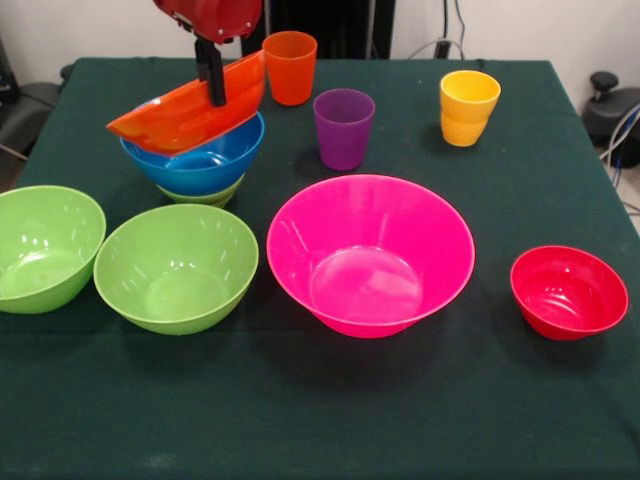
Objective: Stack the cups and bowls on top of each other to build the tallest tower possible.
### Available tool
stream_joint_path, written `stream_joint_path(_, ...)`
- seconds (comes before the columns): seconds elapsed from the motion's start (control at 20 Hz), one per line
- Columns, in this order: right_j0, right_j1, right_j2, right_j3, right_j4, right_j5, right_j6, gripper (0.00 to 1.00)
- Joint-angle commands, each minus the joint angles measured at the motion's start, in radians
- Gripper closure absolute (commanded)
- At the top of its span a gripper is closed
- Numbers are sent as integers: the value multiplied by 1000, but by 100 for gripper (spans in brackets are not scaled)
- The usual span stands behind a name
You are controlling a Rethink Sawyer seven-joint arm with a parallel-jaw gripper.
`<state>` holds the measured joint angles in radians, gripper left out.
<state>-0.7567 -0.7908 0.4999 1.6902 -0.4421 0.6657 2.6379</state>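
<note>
Bowls and cups, catalogued against the pink bowl (370, 255), which sits mid-table (300, 420); we list largest to smallest.

Pink bowl: widest item, upright, glossy, flared walls, empty.

Two lime green bowls (176, 265) and (45, 245): to the left of the pink bowl, side by side, upright, empty.

Tower (200, 160): behind and left of the pink bowl. A third green bowl (205, 195) at the base, barely showing, a blue bowl (200, 158) nested in it, an orange bowl (190, 112) on top, steeply tilted, its low rim overhanging the blue bowl's left side. The claw (212, 80) pinches the orange bowl's raised wall.

Risk, in our judgement: released at this tilt, the orange bowl could slide off leftward or tip the blue bowl beneath, since the glossy plastic offers little friction. Pressing down off-centre could shove the whole stack.

Red bowl (568, 292): right of the pink bowl, small, upright.

Cups, all behind the pink bowl: purple cup (343, 128) nearest, orange cup (290, 66) farther back left, yellow cup (468, 108) to the right, seemingly two nested, though we cannot be sure.
</note>
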Motion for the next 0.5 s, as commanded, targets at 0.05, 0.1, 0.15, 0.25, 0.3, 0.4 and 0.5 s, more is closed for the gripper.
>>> stream_joint_path(0.05, -22, 5, 12, -11, -22, 87, -197, 100)
stream_joint_path(0.1, -23, 13, 11, -17, -28, 83, -199, 100)
stream_joint_path(0.15, -24, 20, 11, -20, -31, 78, -197, 100)
stream_joint_path(0.25, -26, 34, 12, -25, -36, 68, -194, 100)
stream_joint_path(0.3, -25, 36, 11, -27, -38, 68, -192, 100)
stream_joint_path(0.4, -25, 38, 10, -27, -35, 74, -184, 100)
stream_joint_path(0.5, -24, 39, 10, -29, -38, 74, -184, 100)
